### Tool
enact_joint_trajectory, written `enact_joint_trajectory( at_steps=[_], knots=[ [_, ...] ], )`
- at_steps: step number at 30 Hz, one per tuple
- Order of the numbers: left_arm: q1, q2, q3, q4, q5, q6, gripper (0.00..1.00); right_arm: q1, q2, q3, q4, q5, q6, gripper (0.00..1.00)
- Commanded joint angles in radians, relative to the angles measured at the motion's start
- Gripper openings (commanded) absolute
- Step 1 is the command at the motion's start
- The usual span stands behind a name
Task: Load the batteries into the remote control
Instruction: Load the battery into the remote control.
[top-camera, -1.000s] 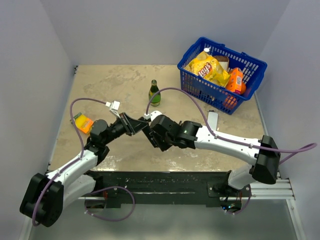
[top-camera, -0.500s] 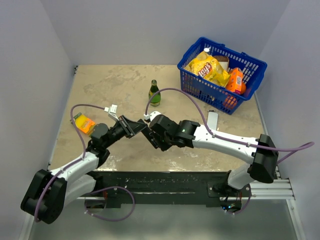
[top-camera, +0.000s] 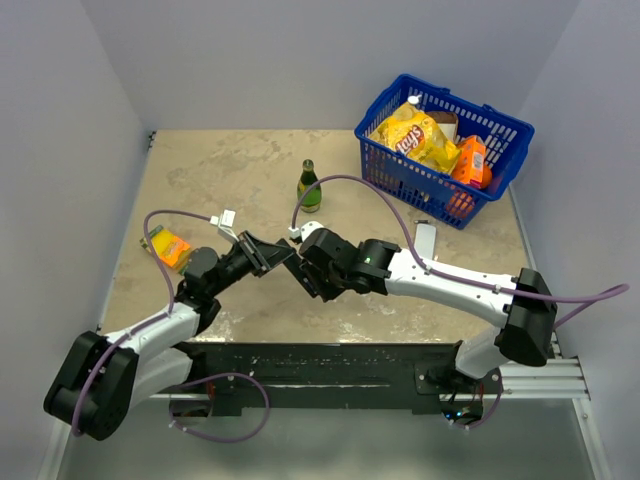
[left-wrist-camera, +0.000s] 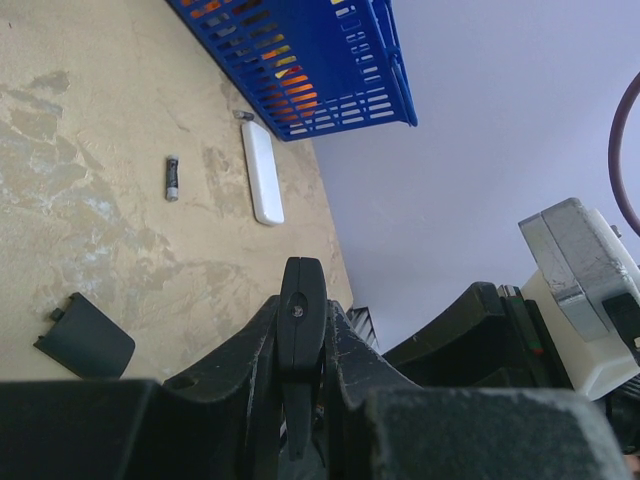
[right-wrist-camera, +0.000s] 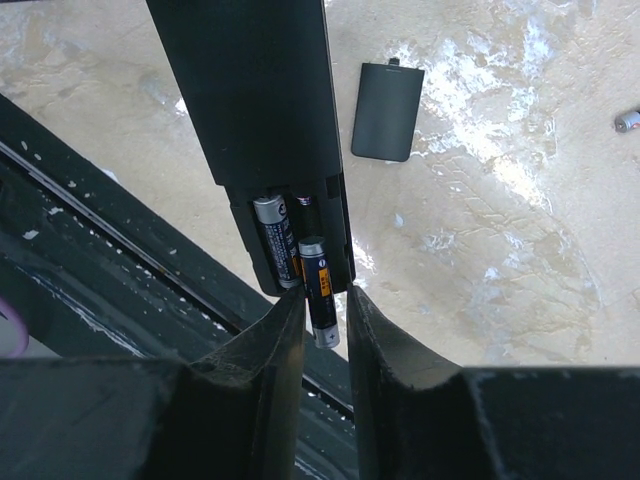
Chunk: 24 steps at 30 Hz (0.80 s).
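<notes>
One battery (right-wrist-camera: 272, 240) lay seated in the open bay at the end of the remote (right-wrist-camera: 255, 90). A second battery (right-wrist-camera: 317, 285) lay beside it, not fully in, its end poking past the remote's edge into the gap of the right gripper (right-wrist-camera: 325, 315). That gripper's fingers stood slightly apart around the tip; whether either touched it I could not tell. The left gripper (left-wrist-camera: 301, 335) was clamped on the remote, seen edge-on in its own wrist view, and held it off the table (left-wrist-camera: 100, 230), toward the front edge. A third battery (left-wrist-camera: 172, 178) lay loose on the table, near the white device (left-wrist-camera: 262, 172) and the basket (left-wrist-camera: 300, 60). The cover (right-wrist-camera: 388, 110) lay flat on the table, apart from the remote. A green bottle (top-camera: 309, 187) stood upright farther back.
</notes>
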Motion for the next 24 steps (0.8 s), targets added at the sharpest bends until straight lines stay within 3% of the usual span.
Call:
enact_joint_trajectory(
  at_steps=[1,16,24],
  knots=[
    [-0.012,-0.001,0.01,0.104,0.035,-0.059,0.0,-0.007,-0.024,0.015,0.01,0.023,-0.004,0.27],
    [-0.012,0.023,-0.031,0.181,0.021,-0.171,0.0,-0.008,-0.012,0.075,-0.016,0.043,-0.02,0.26],
    [-0.012,0.036,-0.056,0.251,0.012,-0.254,0.0,-0.01,-0.015,0.13,-0.039,0.053,-0.033,0.41]
  ],
)
